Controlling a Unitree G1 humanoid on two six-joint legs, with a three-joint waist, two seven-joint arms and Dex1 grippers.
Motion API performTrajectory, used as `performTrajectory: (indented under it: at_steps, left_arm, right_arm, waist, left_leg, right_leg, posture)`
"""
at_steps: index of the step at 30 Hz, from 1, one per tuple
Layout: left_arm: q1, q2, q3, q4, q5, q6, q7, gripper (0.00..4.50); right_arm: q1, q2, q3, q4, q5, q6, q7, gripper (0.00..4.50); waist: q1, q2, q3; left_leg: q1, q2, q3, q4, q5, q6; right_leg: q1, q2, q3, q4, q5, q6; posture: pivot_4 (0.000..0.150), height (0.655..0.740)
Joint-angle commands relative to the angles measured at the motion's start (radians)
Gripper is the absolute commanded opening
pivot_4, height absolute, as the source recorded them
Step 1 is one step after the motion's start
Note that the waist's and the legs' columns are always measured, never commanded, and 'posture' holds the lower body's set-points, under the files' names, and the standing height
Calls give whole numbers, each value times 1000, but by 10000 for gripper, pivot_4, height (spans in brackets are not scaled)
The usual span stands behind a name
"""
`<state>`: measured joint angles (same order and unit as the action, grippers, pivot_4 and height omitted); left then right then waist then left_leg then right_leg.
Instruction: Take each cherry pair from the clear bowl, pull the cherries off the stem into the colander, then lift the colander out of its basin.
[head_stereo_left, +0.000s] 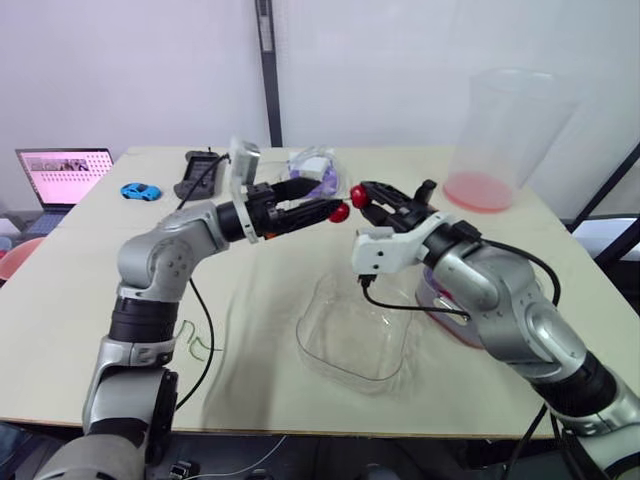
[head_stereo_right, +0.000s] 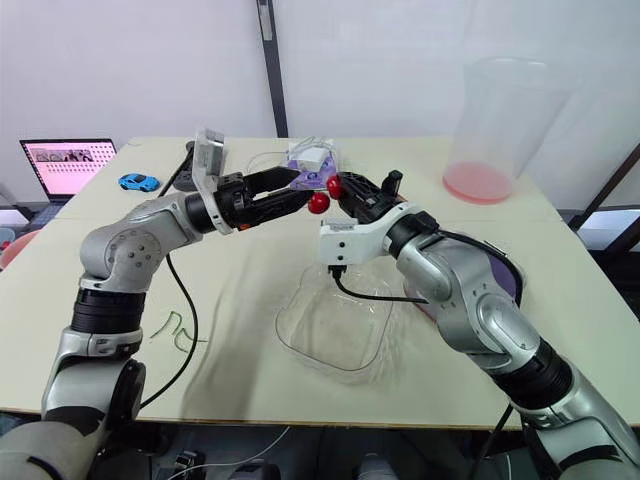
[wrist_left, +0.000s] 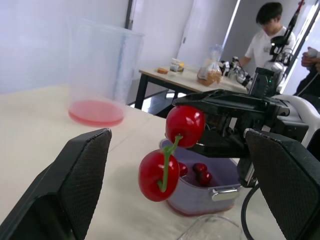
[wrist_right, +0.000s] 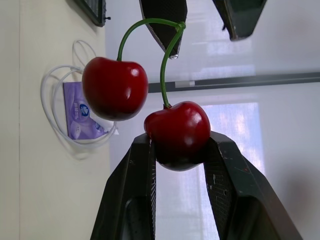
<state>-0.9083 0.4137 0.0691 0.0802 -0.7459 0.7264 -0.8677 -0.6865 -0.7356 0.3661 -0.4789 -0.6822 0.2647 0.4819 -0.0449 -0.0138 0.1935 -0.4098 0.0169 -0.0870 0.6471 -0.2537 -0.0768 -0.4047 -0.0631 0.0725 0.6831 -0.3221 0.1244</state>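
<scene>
A pair of red cherries on one green stem hangs in the air above the clear bowl (head_stereo_left: 350, 335). My right gripper (head_stereo_left: 362, 195) is shut on one cherry (wrist_right: 179, 134). The other cherry (wrist_right: 115, 87) dangles free beside it. My left gripper (head_stereo_left: 335, 207) is open, its fingers (wrist_left: 80, 170) wide apart on either side of the pair, with the tips near the top of the stem (wrist_right: 150, 22). The purple colander (wrist_left: 200, 187) sits in its basin to the right of the bowl, largely behind my right arm, with a few cherries (wrist_left: 200, 172) inside.
A tall clear tub with a pink bottom (head_stereo_left: 495, 140) stands at the back right. A laptop (head_stereo_left: 65, 175), blue toy car (head_stereo_left: 140, 191), black device (head_stereo_left: 200, 172) and purple packet with white cable (head_stereo_left: 315, 165) lie along the back. Green stems (head_stereo_left: 195, 340) lie front left.
</scene>
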Motion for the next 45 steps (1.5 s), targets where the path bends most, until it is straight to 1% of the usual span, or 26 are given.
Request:
performTrajectory:
  at_steps: [1, 5, 6, 7, 10, 12, 16, 19, 20, 21, 23, 24, 26, 27, 29, 31, 34, 36, 37, 41, 45]
  left_arm:
    - [-18, -14, 33, -24, -24, -5, 2, 30965]
    - [-9, -21, 37, -29, -30, 4, 2, 9566]
    - [-7, -24, 40, -27, -35, 8, 4, 4493]
    - [-7, -30, 44, -22, -39, 11, 10, 383]
    - [-16, -44, 50, -5, -44, 12, 15, 383]
    - [-17, -45, 50, -2, -43, 13, 13, 383]
    - [-16, -38, 40, 1, -38, 14, -5, 0]
    - [-20, -34, 33, 20, -24, 3, -22, 0]
    - [-26, -31, 30, 36, -14, -6, -31, 0]
    - [-33, -27, 26, 50, -5, -14, -41, 0]
    - [-48, -20, 14, 75, 13, -28, -72, 0]
    - [-55, -12, 0, 83, 29, -39, -99, 0]
    - [-65, 4, -31, 99, 62, -65, -151, 0]
    - [-70, 10, -48, 106, 81, -82, -175, 0]
    - [-92, 3, -68, 122, 103, -105, -200, 0]
    - [-106, -6, -72, 132, 111, -114, -214, 0]
    - [-121, 2, -118, 107, 143, -151, -289, 0]
    - [-130, 1, -118, 92, 131, -145, -318, 0]
    - [-136, 1, -117, 88, 128, -141, -323, 0]
    - [-141, 5, -120, 52, 114, -114, -348, 0]
    - [-122, 10, -142, 33, 147, -144, -361, 0]
  right_arm:
    - [-1, 24, -55, -38, -18, -16, 15, 11604]
    - [8, 51, -74, -40, -20, -26, 41, 11604]
    - [13, 60, -79, -45, -9, -24, 54, 11604]
    - [17, 67, -84, -50, -3, -22, 63, 11604]
    - [26, 82, -94, -59, 0, -31, 87, 11604]
    - [34, 99, -110, -68, 28, -18, 112, 11604]
    - [40, 125, -148, -82, 61, 8, 141, 26847]
    - [42, 130, -170, -94, 69, 33, 167, 41883]
    - [44, 126, -180, -98, 77, 50, 185, 44144]
    - [44, 129, -195, -104, 106, 80, 212, 44144]
    - [30, 170, -256, -141, 239, 248, 311, 44144]
    - [17, 196, -299, -168, 337, 359, 373, 44144]
    - [-13, 264, -410, -223, 581, 590, 493, 44144]
    - [-38, 274, -465, -240, 684, 745, 556, 44144]
    - [-81, 208, -512, -243, 828, 919, 653, 44144]
    - [-110, 151, -522, -240, 911, 1007, 671, 44144]
    - [-147, 74, -524, -188, 987, 1019, 668, 44144]
    - [-174, 26, -507, -122, 1006, 1039, 637, 44144]
    - [-184, 4, -492, -94, 1004, 1019, 617, 44144]
    - [-207, -11, -447, -55, 1042, 963, 572, 44144]
    - [-212, -14, -423, -23, 1081, 914, 546, 44144]
  waist:
    - [0, 0, 0]
    - [0, 0, 0]
    - [0, 0, 0]
    - [0, 0, 0]
    - [0, 0, 0]
    - [0, 0, 0]
    - [0, 0, 0]
    - [0, 0, 0]
    - [0, 0, 0]
    - [0, 0, 0]
    - [-1, 0, 0]
    - [-1, 0, 0]
    - [-1, 0, 0]
    - [-1, 0, 0]
    - [1, 0, 0]
    - [3, 0, 0]
    - [2, 0, 0]
    - [-1, 0, 0]
    - [-1, 0, 0]
    - [-3, 0, 0]
    - [0, 0, 0]
  left_leg:
    - [0, 0, 0, 0, 0, 0]
    - [0, 0, 0, 0, 0, 0]
    - [0, 0, 0, 0, 0, 0]
    - [0, 0, 0, 0, 0, 0]
    - [0, 0, 0, 0, 0, 0]
    - [0, 0, 0, 0, 0, 0]
    - [0, 0, 0, 0, 0, 0]
    - [0, 0, 0, 0, 0, -1]
    - [0, 0, 0, 0, 0, -1]
    - [0, 0, 0, 0, 0, -1]
    - [0, 0, 0, 0, 0, -1]
    - [0, 0, 0, 0, 0, 0]
    - [0, 0, -1, 0, 0, -1]
    - [0, 0, -1, 0, 0, -1]
    - [0, 0, -1, 0, 0, 0]
    - [0, 0, -1, 0, -1, 1]
    - [0, 0, -1, 0, -2, 3]
    - [0, 0, -1, 0, -2, 3]
    - [0, 0, -1, 0, -2, 3]
    - [0, 0, -1, 0, -2, 3]
    - [0, 0, -1, 0, -2, 3]
  right_leg:
    - [0, 0, 0, 0, 0, 0]
    - [0, 0, 0, 0, 0, 0]
    - [0, 0, 0, 0, 0, 0]
    - [0, 0, 0, 0, 0, 0]
    - [0, 0, 0, 0, 0, 0]
    - [0, 0, 0, 0, 0, 0]
    - [0, 0, 0, 0, 0, 0]
    - [0, 0, 0, 0, 0, 0]
    - [0, 0, 0, 0, 0, 0]
    - [0, 0, 0, 0, 0, 0]
    - [0, 0, 0, 0, 0, 0]
    - [0, 0, 0, 0, 0, 0]
    - [0, 0, 0, 1, 0, 0]
    - [1, 0, 0, 1, 0, 0]
    - [1, 0, -1, 1, 0, 0]
    - [1, 0, -1, 0, 0, 0]
    - [2, 0, -1, 0, 0, 0]
    - [1, 0, -1, 0, 0, 0]
    - [1, 0, -1, 0, 0, 0]
    - [1, 0, -1, 0, 0, 0]
    - [1, 0, -1, 0, 0, 0]
  posture:
    - [1500, 7332]
    - [1500, 7332]
    - [1500, 7332]
    - [1500, 7332]
    - [1500, 7332]
    - [1500, 7332]
    - [1500, 7332]
    - [1500, 7332]
    - [1500, 7332]
    - [1500, 7332]
    - [1500, 7332]
    - [1500, 7332]
    - [1500, 7332]
    - [1500, 7332]
    - [1500, 7332]
    - [1500, 7332]
    - [1500, 7332]
    - [1500, 7332]
    - [1500, 7332]
    - [1500, 7332]
    - [1500, 7332]
